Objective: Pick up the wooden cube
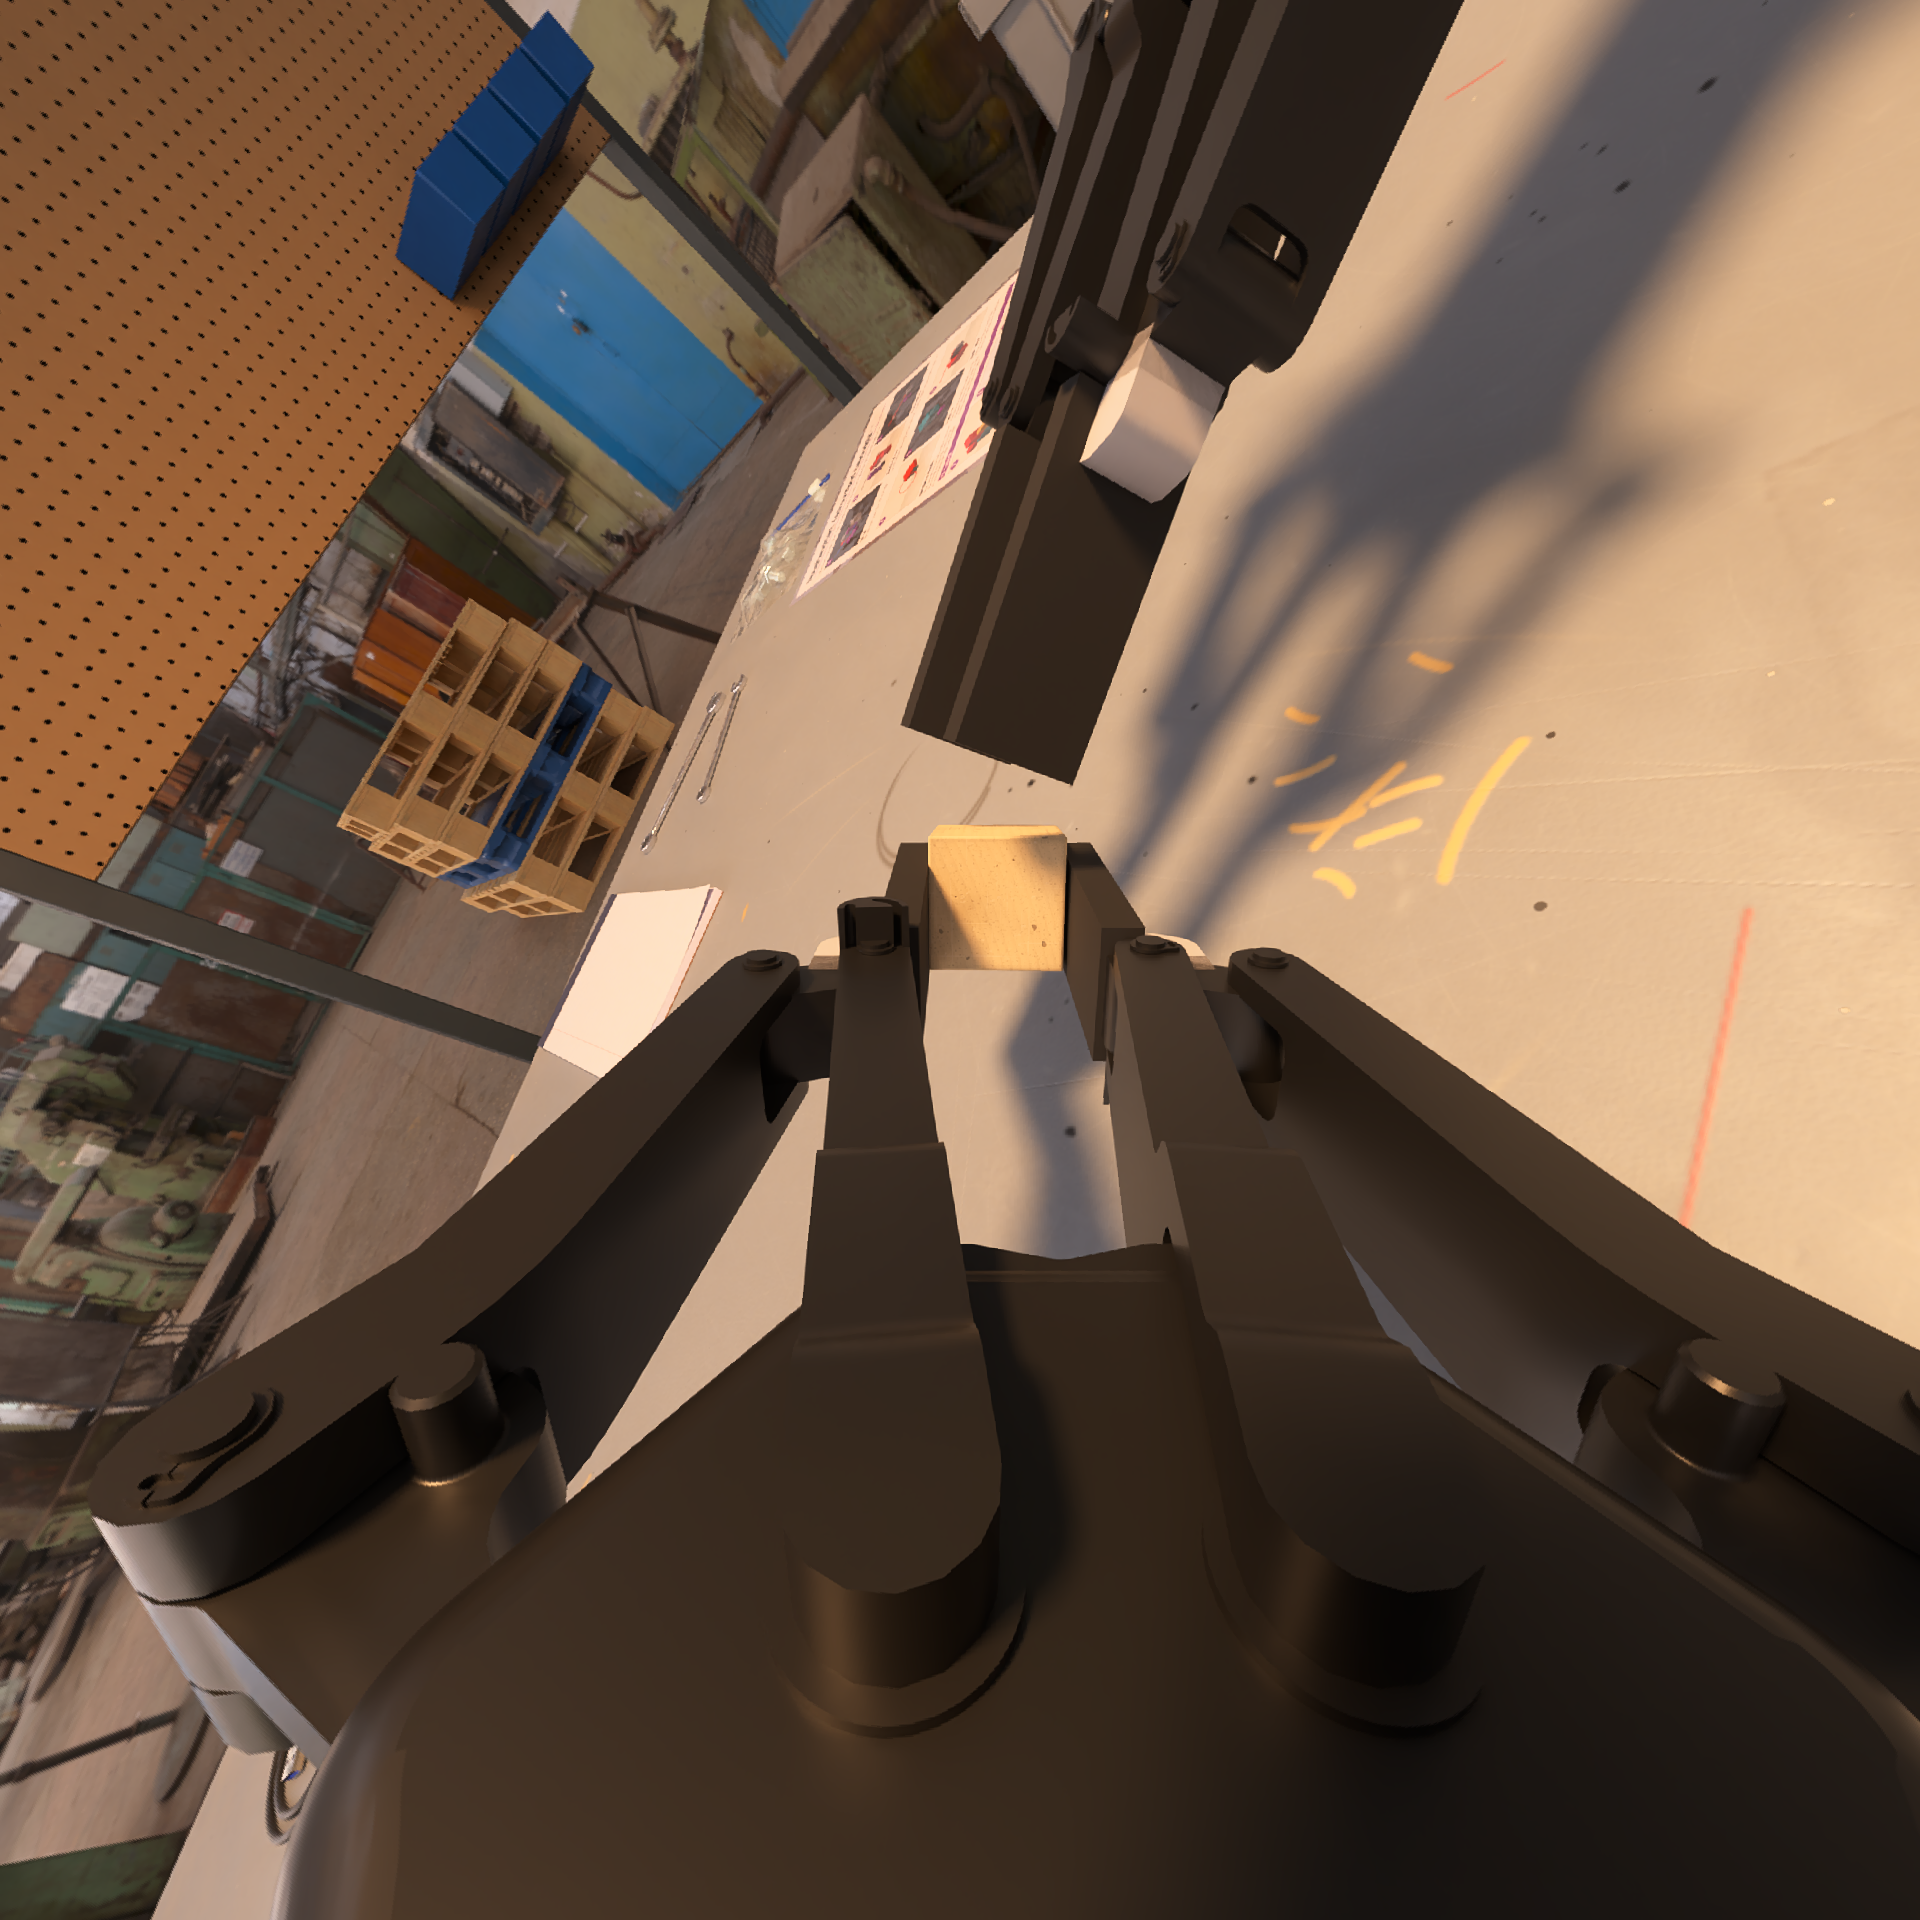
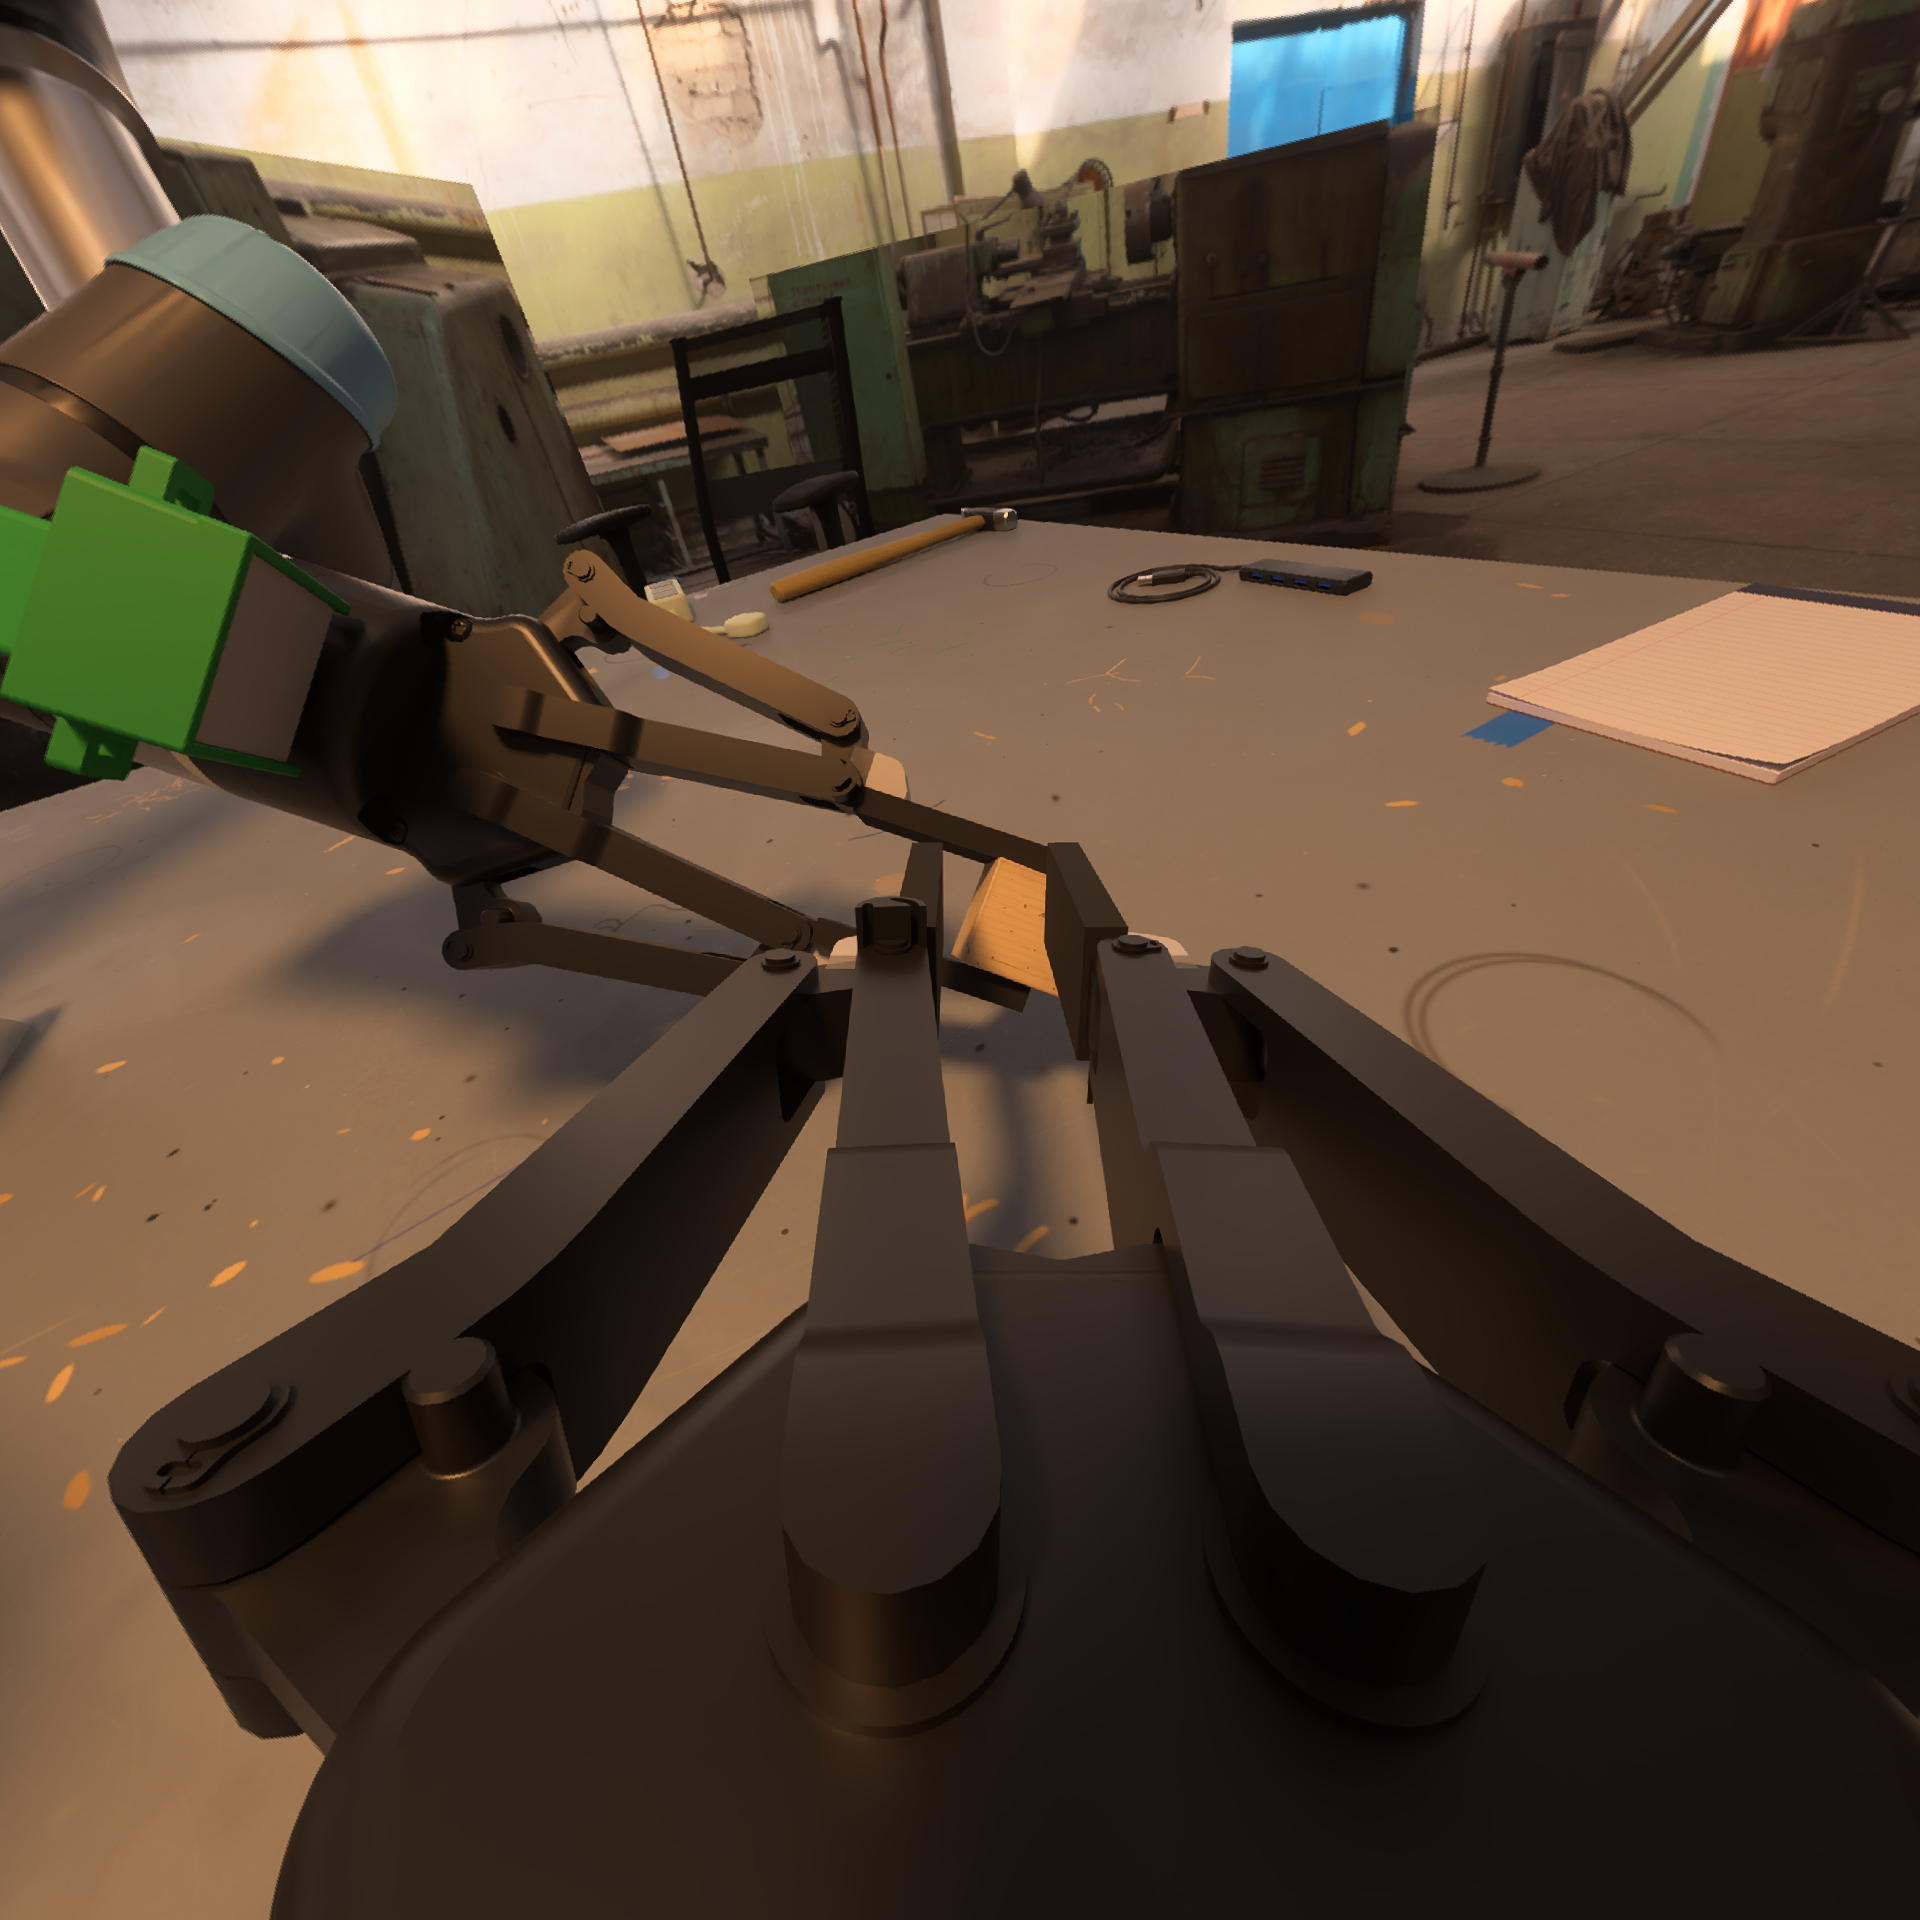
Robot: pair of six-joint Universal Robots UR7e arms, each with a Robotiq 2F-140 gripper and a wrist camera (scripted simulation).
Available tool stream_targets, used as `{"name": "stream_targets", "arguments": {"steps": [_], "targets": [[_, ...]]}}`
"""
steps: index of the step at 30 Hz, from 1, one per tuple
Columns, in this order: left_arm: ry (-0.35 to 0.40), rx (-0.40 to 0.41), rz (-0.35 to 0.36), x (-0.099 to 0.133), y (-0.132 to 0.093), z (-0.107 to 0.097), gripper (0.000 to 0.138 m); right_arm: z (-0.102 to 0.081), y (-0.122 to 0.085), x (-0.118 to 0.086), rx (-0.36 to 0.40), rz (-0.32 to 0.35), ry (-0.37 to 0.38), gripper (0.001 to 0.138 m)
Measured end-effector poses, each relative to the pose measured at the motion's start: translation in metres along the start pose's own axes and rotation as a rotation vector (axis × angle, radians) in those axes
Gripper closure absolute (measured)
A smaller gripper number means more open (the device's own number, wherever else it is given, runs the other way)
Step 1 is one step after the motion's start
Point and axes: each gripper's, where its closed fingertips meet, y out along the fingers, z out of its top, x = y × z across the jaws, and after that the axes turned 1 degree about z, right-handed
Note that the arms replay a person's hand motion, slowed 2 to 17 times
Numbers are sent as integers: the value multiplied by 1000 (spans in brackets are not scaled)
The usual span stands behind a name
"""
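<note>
Left wrist view, left to right. Far left of the left gripper (image 1: 997,904): pegboard (image 1: 208,364) with blue bins (image 1: 494,156); lower down, a stack of wooden and blue crates (image 1: 509,769). Nearer, on the table (image 1: 1558,520): white paper (image 1: 634,971) just left of the fingers, two wrenches (image 1: 696,758) ahead-left, a small bag (image 1: 774,566) and a printed sheet (image 1: 914,436) beyond. Dead centre: cube (image 1: 997,899) pinched between both fingertips, jaws narrowed to its width, pads flat against its two sides. Directly ahead and above: one finger of the right gripper (image 1: 1013,623), tip close to the cube; contact not clear from here. Right: yellow and red marks on the bare table.

Right wrist view, left to right. Far left: the left gripper (image 2: 966,883) reaching in from a green wrist mount (image 2: 156,623), fingers running to the cube (image 2: 1003,920). Centre: right gripper (image 2: 997,914) jaws nearly closed, and beyond their tips the cube, which sits tilted, with shadow beneath its near edge. Grip by the left only apparent. Ahead-left: chair (image 2: 769,436), hammer (image 2: 894,551). Ahead-right: USB hub (image 2: 1304,575) with coiled cable, notepad (image 2: 1714,675) and blue tape (image 2: 1507,730) far right.
</note>
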Motion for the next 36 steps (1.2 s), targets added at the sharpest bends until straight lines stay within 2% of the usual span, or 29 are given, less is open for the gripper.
{"name": "stream_targets", "arguments": {"steps": [17, 36], "targets": [[26, -7, 11, 4, 1, 0, 106, -1, 2, -5, -1, 27, 8, 114], [38, -22, 28, 4, 2, 1, 106, -1, 3, -3, -2, -1, -4, 120]]}}
